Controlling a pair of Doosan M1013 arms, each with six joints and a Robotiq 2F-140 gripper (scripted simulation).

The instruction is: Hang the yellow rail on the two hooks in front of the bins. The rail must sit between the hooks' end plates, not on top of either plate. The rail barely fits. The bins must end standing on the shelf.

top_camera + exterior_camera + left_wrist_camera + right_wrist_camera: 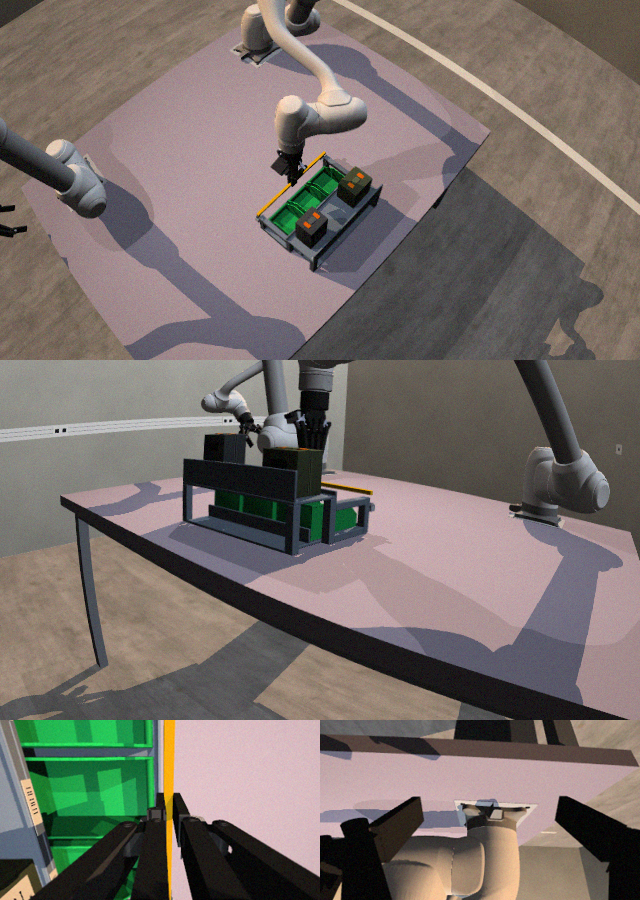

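The yellow rail [274,200] [350,488] [169,760] runs along the front of the grey shelf [335,211] [240,480]. My left gripper [294,183] [167,804] is shut on the rail near its middle. In the exterior view the rail's near end is above a small grey hook [372,507] on the shelf's front post, with a gap between. The far hook is not clear. Green bins [305,199] [312,520] [116,792] stand in a row on the shelf behind the rail. My right gripper [12,220] [490,808] is open and empty, far from the shelf.
Two dark boxes with orange marks, one box [311,229] [225,449] and another box [354,188] [300,467], stand on the shelf's upper level behind the bins. The right arm's base [82,187] is at the table's left side in the top view.
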